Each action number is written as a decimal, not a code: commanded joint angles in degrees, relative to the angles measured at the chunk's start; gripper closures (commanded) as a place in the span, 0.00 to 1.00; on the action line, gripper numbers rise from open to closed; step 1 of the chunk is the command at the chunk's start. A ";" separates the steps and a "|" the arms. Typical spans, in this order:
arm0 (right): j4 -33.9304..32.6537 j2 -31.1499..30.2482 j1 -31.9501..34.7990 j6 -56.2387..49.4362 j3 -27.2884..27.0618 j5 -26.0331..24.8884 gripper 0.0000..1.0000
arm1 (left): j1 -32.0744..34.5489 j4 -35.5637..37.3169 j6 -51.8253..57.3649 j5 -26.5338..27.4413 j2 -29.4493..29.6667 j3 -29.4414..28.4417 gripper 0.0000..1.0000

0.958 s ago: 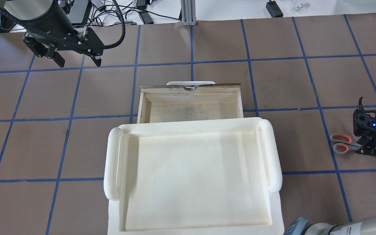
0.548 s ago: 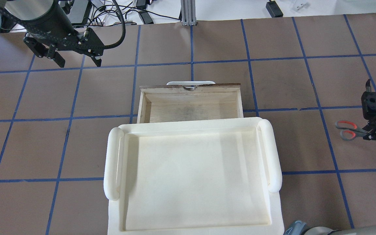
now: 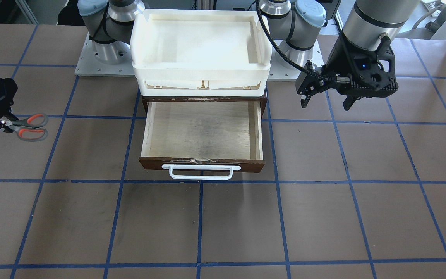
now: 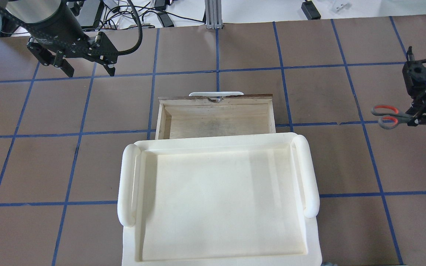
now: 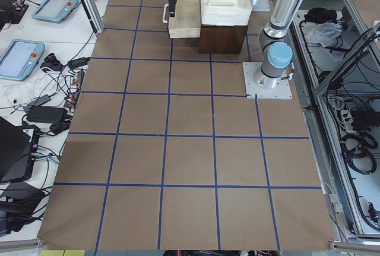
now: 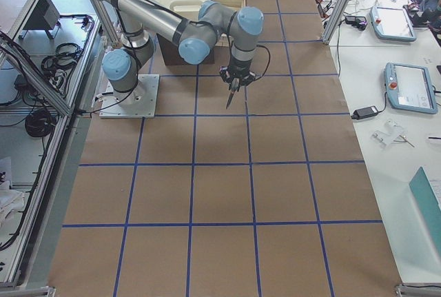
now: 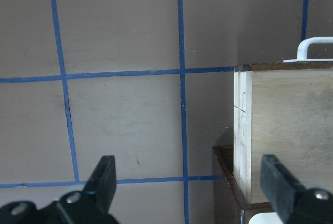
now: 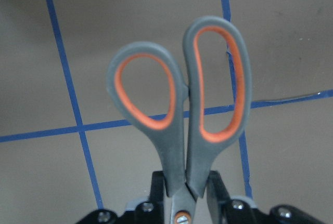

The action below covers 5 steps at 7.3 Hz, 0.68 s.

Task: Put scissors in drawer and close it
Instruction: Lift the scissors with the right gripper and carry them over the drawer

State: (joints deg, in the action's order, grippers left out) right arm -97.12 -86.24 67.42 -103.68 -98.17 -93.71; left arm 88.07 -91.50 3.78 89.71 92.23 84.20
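It looked mid-carry: the right gripper (image 8: 186,185) was clamped on the small grey-and-orange-handled steel scissors (image 4: 392,116) — due next over the open, brown-fronted plywood drawer (image 3: 201,164) — while the left gripper (image 3: 326,104) hung with fingers apart.

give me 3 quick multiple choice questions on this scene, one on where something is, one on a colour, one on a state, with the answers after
1. Where are the scissors?
A. inside the drawer
B. in the right gripper, off to the side of the drawer
C. lying in the white tray

2. What colour lines the inside of the scissors' finger loops?
A. blue
B. green
C. orange-red

3. What state is the drawer in?
A. pulled open, nothing inside
B. pushed shut
C. open with the scissors inside

Answers:
1. B: the right gripper grips the scissors near the pivot, handles sticking out, well away from the drawer; the white tray holds nothing.
2. C: the right wrist view shows grey handles with orange-red inner rims.
3. A: the front-facing view shows its bare plywood floor, with the dark front and white handle pulled out.
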 commanded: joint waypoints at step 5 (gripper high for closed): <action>2.14 2.64 32.21 37.98 7.82 5.81 0.99 | -0.09 -4.30 -0.53 -0.15 0.32 -0.09 0.00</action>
State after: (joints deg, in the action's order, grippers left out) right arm -91.85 -85.27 94.41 -73.16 -90.54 -89.30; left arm 88.05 -94.76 3.13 89.59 92.45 84.19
